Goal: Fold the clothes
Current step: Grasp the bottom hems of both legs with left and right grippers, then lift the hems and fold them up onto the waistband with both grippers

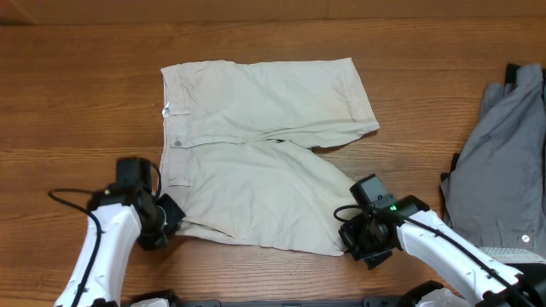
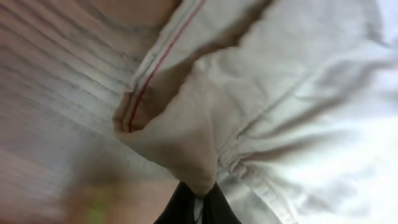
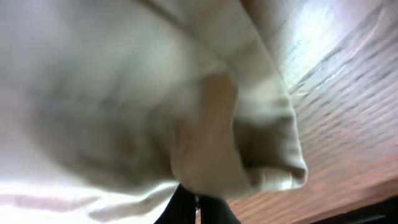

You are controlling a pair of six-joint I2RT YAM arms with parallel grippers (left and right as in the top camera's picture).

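1. At the left of the desk [image 1: 77,94], the left arm [image 1: 102,247] reaches in from the near edge. Its black wrist lies just beside the waistband end of the shorts [image 1: 256,145].
2. The left jaws are closed on the near corner of the waistband. In the left wrist view the dark fingertips [image 2: 180,208] meet at the bottom of the picture with a fold of the shorts [image 2: 298,93] pinched between them. The corner there curls open, and a thin red line of stitching [image 2: 155,71] runs along its inner edge.
3. The shorts lie flat and front up in the middle of the desk, lightly creased. The waistband is to the left with the button [image 1: 177,142] at its middle, and the two legs run to the right, one farther and one nearer.
4. The right jaws are closed on the hem corner of the nearer leg. In the right wrist view the cloth [image 3: 124,112] bunches into a thick roll above the dark fingertips [image 3: 183,208], with bare wood [image 3: 348,106] to the right.
5. The right arm [image 1: 444,247] comes in from the near right corner, and a green light shows on its wrist.
6. A grey garment [image 1: 503,162] lies crumpled at the right edge, well apart from the shorts.
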